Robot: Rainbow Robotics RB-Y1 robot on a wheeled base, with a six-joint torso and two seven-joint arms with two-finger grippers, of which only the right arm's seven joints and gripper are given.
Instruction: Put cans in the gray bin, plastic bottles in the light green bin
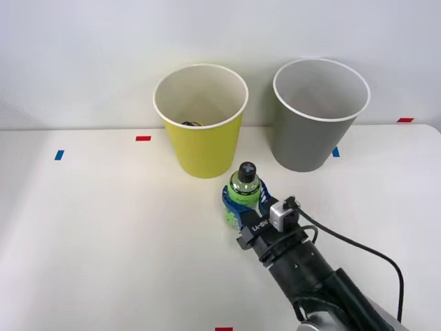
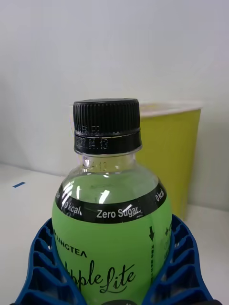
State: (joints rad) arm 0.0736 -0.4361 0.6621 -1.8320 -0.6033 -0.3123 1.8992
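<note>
Your right gripper (image 1: pixel 242 200) is holding its blue ribbed fingers (image 2: pixel 45 267) around a green plastic bottle (image 1: pixel 244 189), one finger curving against each side of the body; the jaws are open only as wide as the bottle. The bottle is held upright above the white table (image 1: pixel 103 234), just in front of the light green bin (image 1: pixel 201 121).

From the front view you are seeing the layout. The light green bin is standing on the robot's left, the gray bin (image 1: pixel 318 114) beside it on the right, the two near each other but apart, both against the back of the table. Something small and dark (image 1: pixel 191 124) is lying low inside the light green bin; you cannot tell what it is. Red tape marks (image 1: pixel 143 138) and blue tape marks (image 1: pixel 59 155) are dotting the tabletop. A black cable (image 1: pixel 358 248) is looping off the wrist.

From the right wrist view you are getting the detail. The black ribbed screw cap (image 2: pixel 106 125) is sitting sealed on the neck. A black band is reading "Zero Sugar" and "0 kcal", and the green label (image 2: pixel 112 252) below is reading "Apple Lite". The yellow-green wall of the bin is rising just behind the bottle's shoulder.
</note>
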